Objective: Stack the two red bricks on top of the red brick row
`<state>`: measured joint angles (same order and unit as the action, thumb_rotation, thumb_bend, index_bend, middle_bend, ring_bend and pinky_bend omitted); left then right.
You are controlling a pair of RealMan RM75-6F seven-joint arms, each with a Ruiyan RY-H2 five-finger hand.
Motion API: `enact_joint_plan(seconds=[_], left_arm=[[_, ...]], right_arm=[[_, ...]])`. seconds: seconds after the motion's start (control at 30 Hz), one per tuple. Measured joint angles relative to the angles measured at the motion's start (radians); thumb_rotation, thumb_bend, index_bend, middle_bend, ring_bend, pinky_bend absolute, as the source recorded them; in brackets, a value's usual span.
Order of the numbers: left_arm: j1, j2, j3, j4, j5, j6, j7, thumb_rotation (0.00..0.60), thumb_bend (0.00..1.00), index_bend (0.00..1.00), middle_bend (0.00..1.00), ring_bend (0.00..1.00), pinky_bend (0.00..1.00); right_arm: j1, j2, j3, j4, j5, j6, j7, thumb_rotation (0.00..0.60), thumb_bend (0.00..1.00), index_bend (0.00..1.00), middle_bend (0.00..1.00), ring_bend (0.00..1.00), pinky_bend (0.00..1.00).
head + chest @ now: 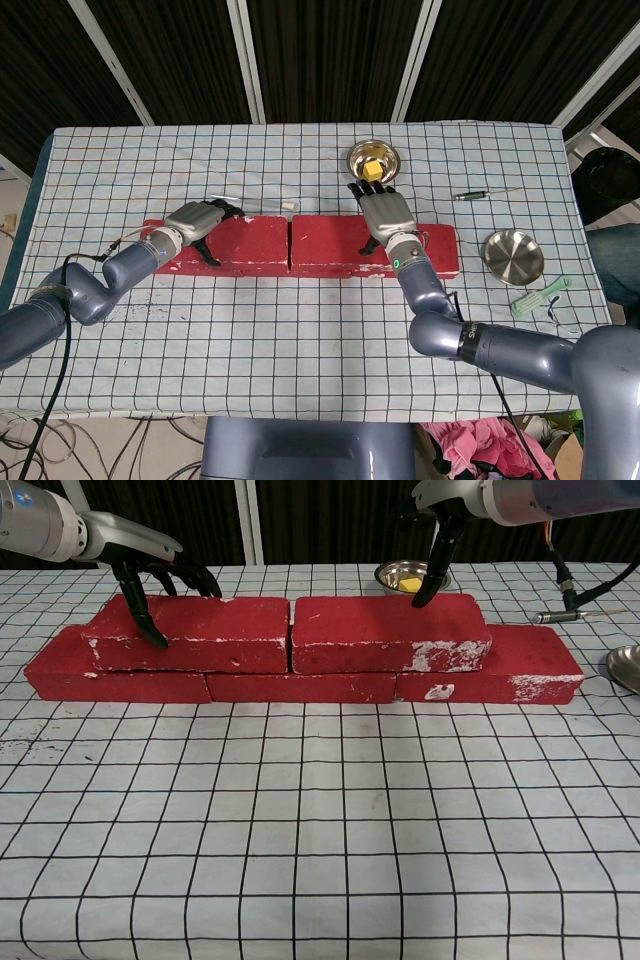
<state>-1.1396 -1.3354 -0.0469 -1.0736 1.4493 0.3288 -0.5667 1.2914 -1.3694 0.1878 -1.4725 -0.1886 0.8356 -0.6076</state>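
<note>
You had your left hand (150, 575) clamped on the hard, heavy left brick (190, 632), your right hand (385, 215) spread flat over the right brick (390, 632).

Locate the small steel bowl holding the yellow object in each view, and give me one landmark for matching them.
Head view: the small steel bowl with the yellow object sits above centre, just beyond the right hand.
Chest view: the bowl peeks over the right-hand upper red brick, behind the right hand.
Shared landmark: that upper red brick.
</note>
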Motion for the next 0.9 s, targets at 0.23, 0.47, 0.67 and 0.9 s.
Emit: enact_joint_plan(seconds=[0.23,0.47,0.67,0.9], left_arm=[[-0.001,-0.006,-0.002,0.008,-0.001,-0.003,0.0,0.6,0.0,0.09,0.1,0.0,0.1],[-0.004,-0.007,-0.003,0.009,-0.005,-0.01,0.008,0.6,0.0,0.05,0.09,0.0,0.09],[-0.005,-0.008,-0.006,0.007,-0.011,-0.015,0.013,0.6,0.0,0.04,0.07,0.0,0.09],[-0.008,-0.012,-0.008,0.01,-0.015,-0.026,0.018,0.6,0.0,0.03,0.05,0.0,0.1]], right_arm=[[-0.006,-0.002,0.002,0.005,-0.002,-0.003,-0.002,0.6,0.0,0.0,0.01,0.0,0.14],[-0.008,-0.001,0.003,0.005,0.003,-0.008,-0.005,0.6,0.0,0.0,0.01,0.0,0.14],[-0.009,-0.001,0.004,0.006,0.005,-0.007,-0.007,0.6,0.0,0.0,0.01,0.0,0.13],[-0.012,0.001,0.004,0.008,0.008,-0.008,-0.008,0.6,0.0,0.0,0.01,0.0,0.14]])
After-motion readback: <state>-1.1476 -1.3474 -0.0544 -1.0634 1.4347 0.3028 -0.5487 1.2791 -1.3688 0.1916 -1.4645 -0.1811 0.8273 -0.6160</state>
